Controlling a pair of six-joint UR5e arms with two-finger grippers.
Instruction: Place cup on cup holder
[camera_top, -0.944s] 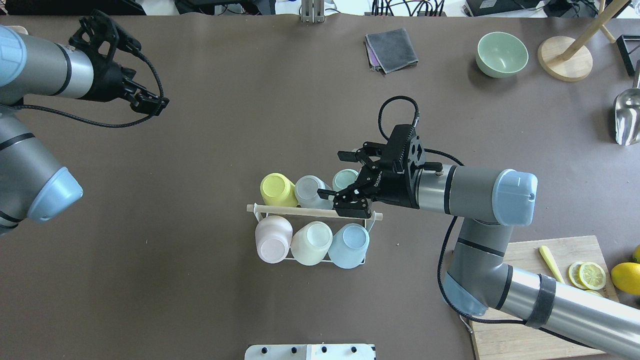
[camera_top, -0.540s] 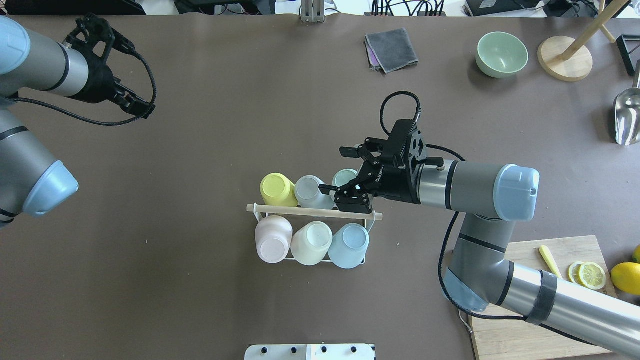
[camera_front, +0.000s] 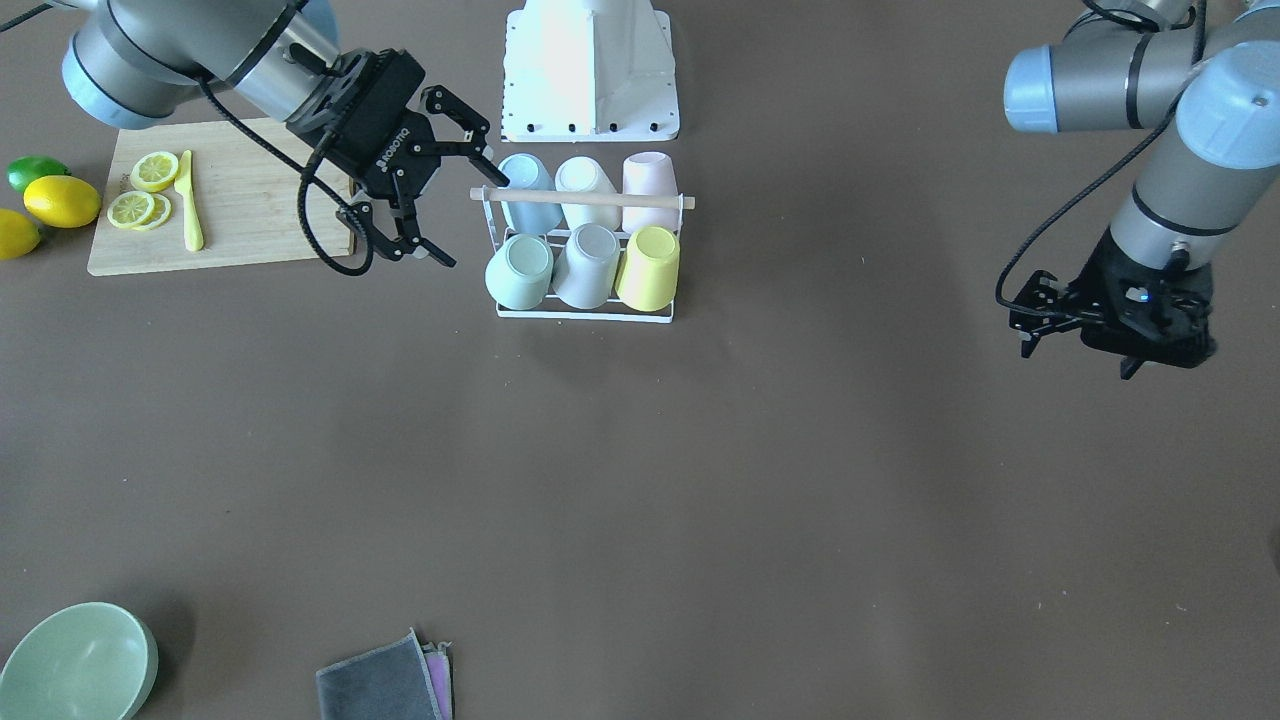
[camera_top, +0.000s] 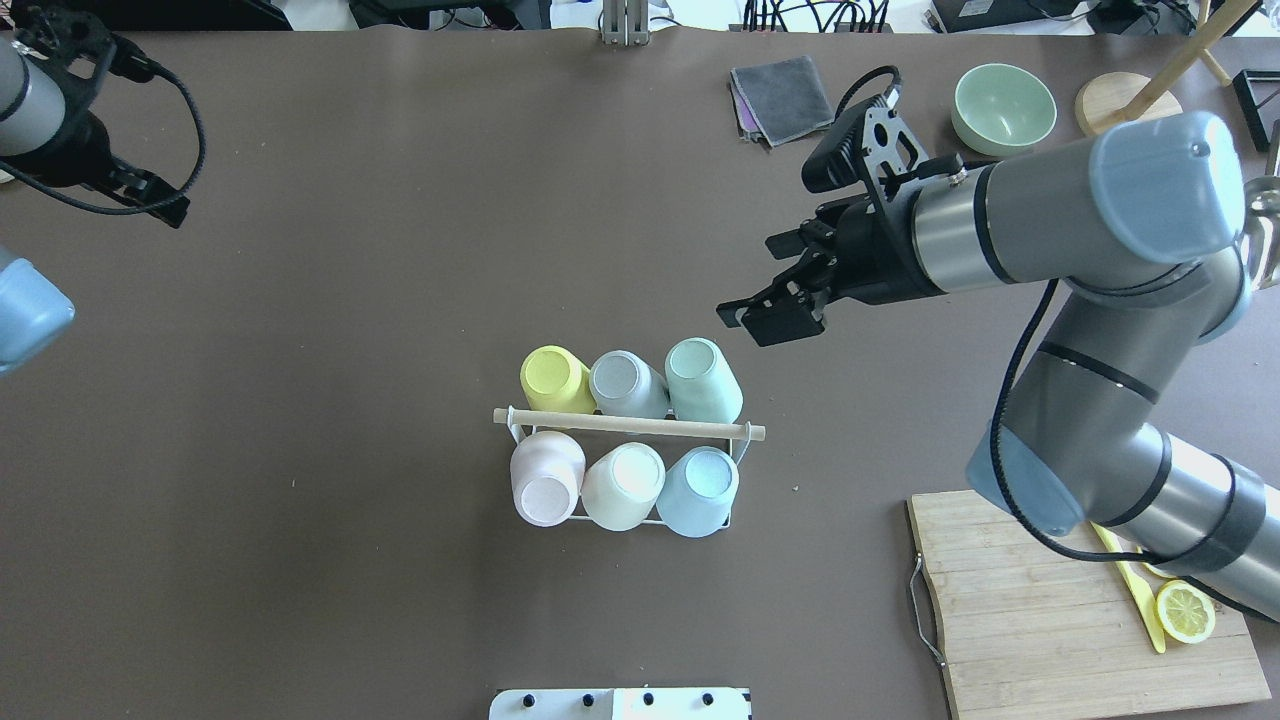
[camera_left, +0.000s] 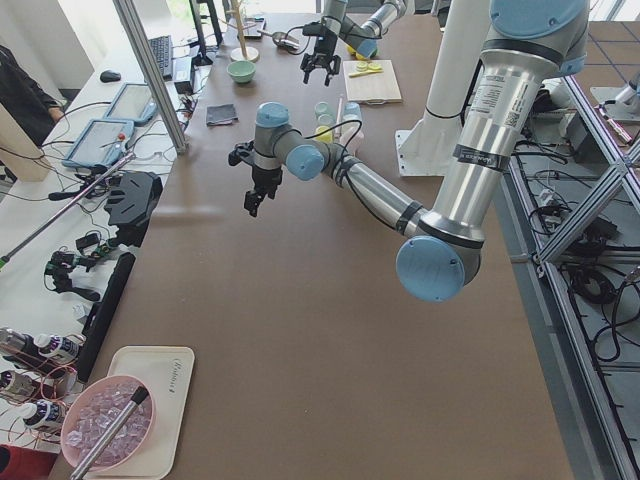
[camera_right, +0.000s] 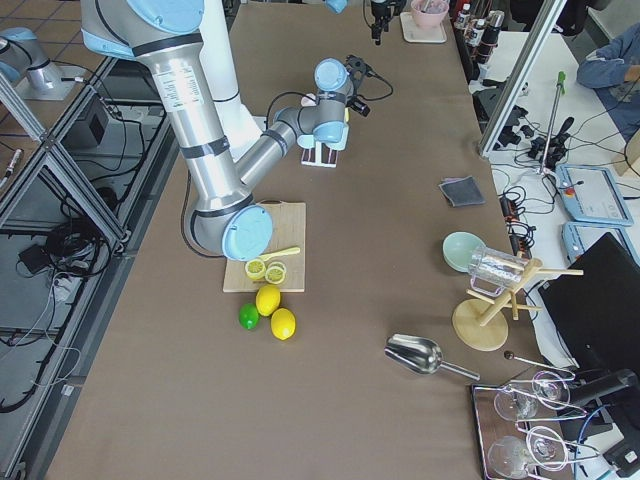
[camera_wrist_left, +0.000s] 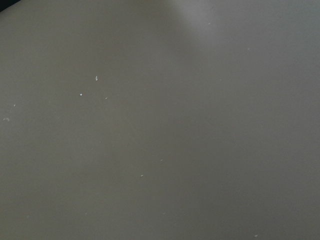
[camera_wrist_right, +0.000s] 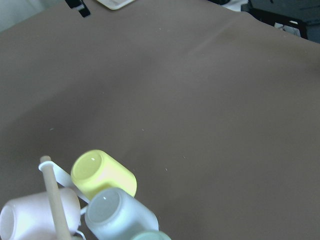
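Note:
The cup holder (camera_top: 630, 424) is a white wire rack with a wooden rod across its top, standing mid-table; it also shows in the front view (camera_front: 585, 316). Several cups sit upside down on its prongs: yellow (camera_top: 556, 378), grey (camera_top: 622, 383) and mint green (camera_top: 703, 380) at the back, pink (camera_top: 545, 480), cream (camera_top: 622, 486) and blue (camera_top: 700, 488) in front. My right gripper (camera_top: 757, 282) is open and empty, raised beside the rack near the mint cup (camera_front: 518, 270). My left gripper (camera_top: 168, 207) is open and empty, far off at the left. The right wrist view shows the yellow cup (camera_wrist_right: 102, 172) and the rod (camera_wrist_right: 55, 200).
A wooden cutting board (camera_top: 1050, 620) with lemon slices and a yellow knife lies at front right. A green bowl (camera_top: 1003, 108), a grey cloth (camera_top: 785, 98), a wooden stand (camera_top: 1130, 115) and a metal scoop (camera_top: 1255, 235) lie at the back right. Lemons (camera_front: 60, 200) lie beside the board.
My right gripper has left the mint green cup on the rack and risen up and back to the right, still open. My left arm has drawn back to the far left.

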